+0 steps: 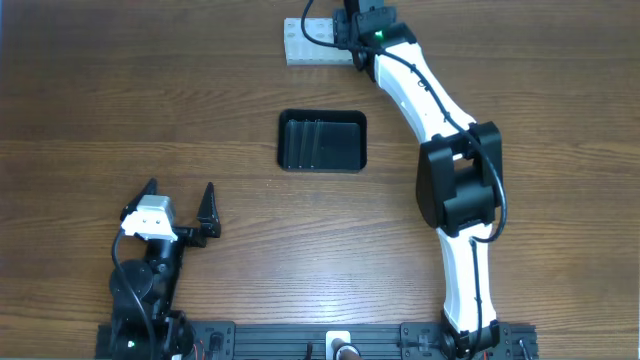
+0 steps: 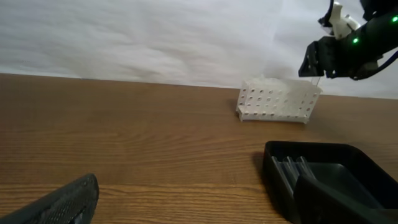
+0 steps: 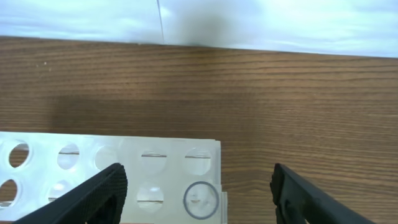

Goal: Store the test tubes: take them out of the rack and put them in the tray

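The white test tube rack (image 1: pixel 312 45) stands at the far edge of the table. From above its hole-dotted top (image 3: pixel 112 163) shows one clear tube (image 3: pixel 201 199) still standing in a corner hole. My right gripper (image 3: pixel 199 180) hovers open over that end of the rack, one finger on each side of the tube and apart from it; it also appears above the rack (image 2: pixel 320 59). The black tray (image 1: pixel 322 141) lies mid-table with a few clear tubes (image 2: pixel 293 168) lying in it. My left gripper (image 1: pixel 182 205) is open and holds nothing, near the front left.
The white right arm (image 1: pixel 430 110) stretches from the front right base up past the tray's right side. Bare wooden table lies between the tray and the left gripper. A white wall (image 2: pixel 155 37) rises behind the rack.
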